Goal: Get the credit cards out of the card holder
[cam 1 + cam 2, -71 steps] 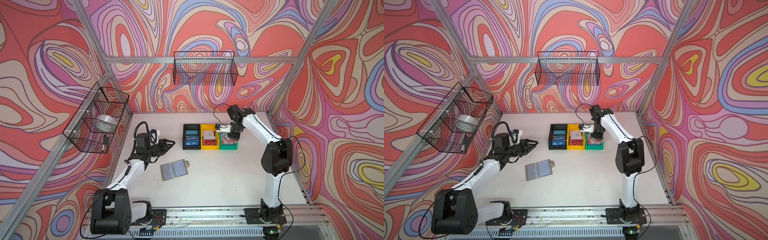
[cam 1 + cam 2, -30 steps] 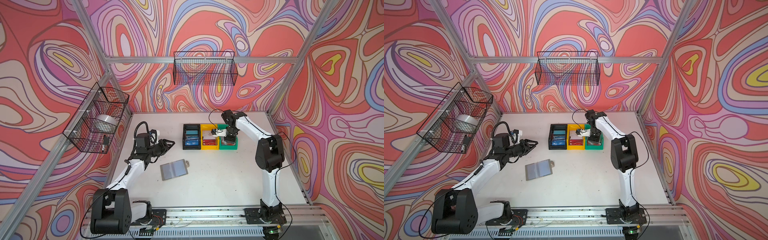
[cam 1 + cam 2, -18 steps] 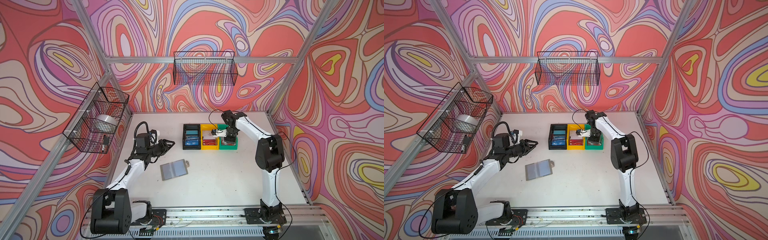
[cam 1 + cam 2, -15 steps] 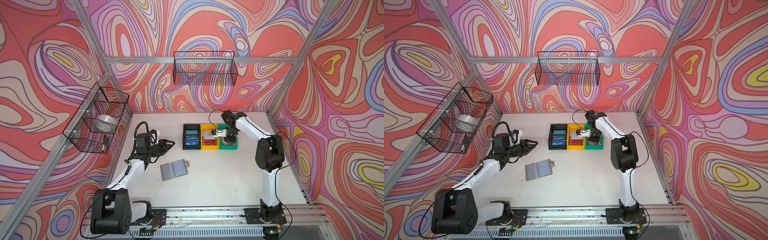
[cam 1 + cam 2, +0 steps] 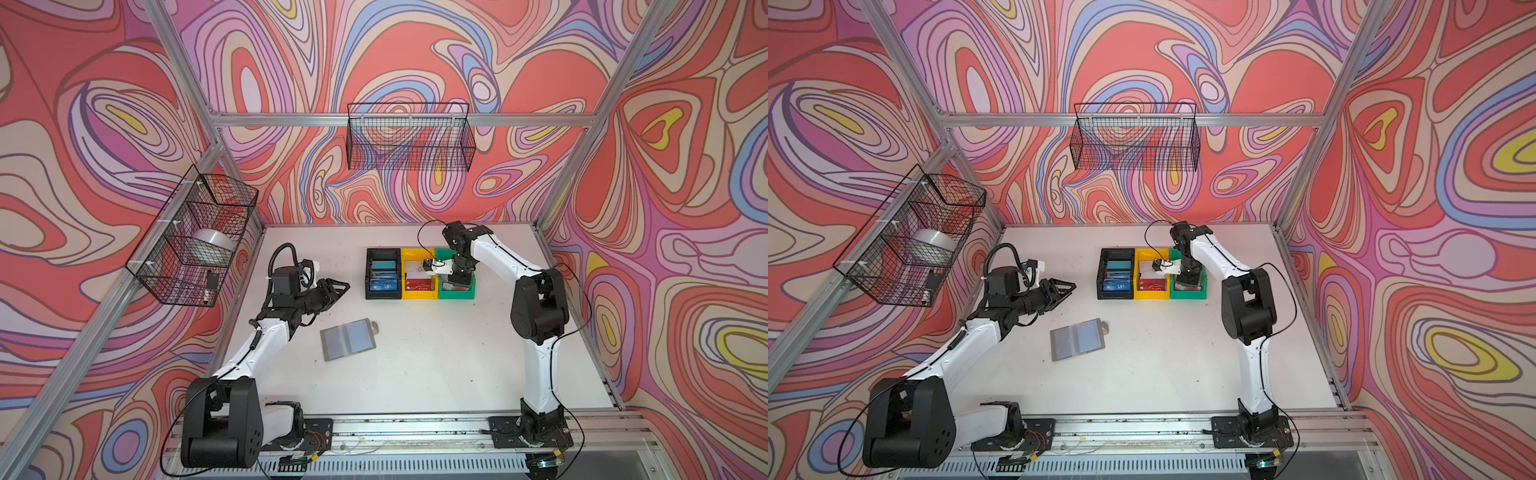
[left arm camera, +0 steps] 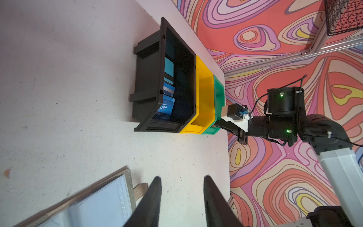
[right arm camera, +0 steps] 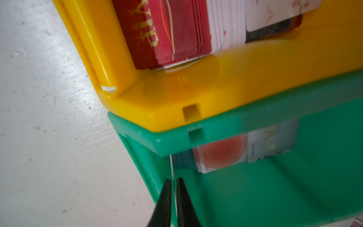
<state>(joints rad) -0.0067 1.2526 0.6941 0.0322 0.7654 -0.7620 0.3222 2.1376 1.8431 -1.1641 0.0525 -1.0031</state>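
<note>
The grey card holder [image 5: 348, 345] [image 5: 1077, 339] lies open and flat on the table, snap tab toward the bins; its corner shows in the left wrist view [image 6: 94, 206]. My left gripper [image 5: 343, 286] [image 6: 181, 177] hovers open and empty just beyond it. My right gripper [image 5: 458, 281] [image 7: 173, 179] points down into the green bin [image 7: 245, 196]. Its jaws stand a sliver apart with a thin white card edge [image 7: 172, 173] upright between them. A whitish card with a red spot [image 7: 222, 153] lies in that bin. Red cards [image 7: 169, 33] fill the yellow bin; a blue card [image 5: 384, 286] lies in the black bin.
The black bin [image 5: 370, 274], yellow bin [image 5: 417, 296] and green bin [image 5: 455, 296] stand side by side at the back middle. Wire baskets hang on the left wall [image 5: 195, 237] and the back wall [image 5: 409, 137]. A rail [image 5: 395, 432] runs along the front edge.
My right gripper moved down into the green bin, and its jaws have parted slightly around the card. The left arm and the card holder have not moved.
</note>
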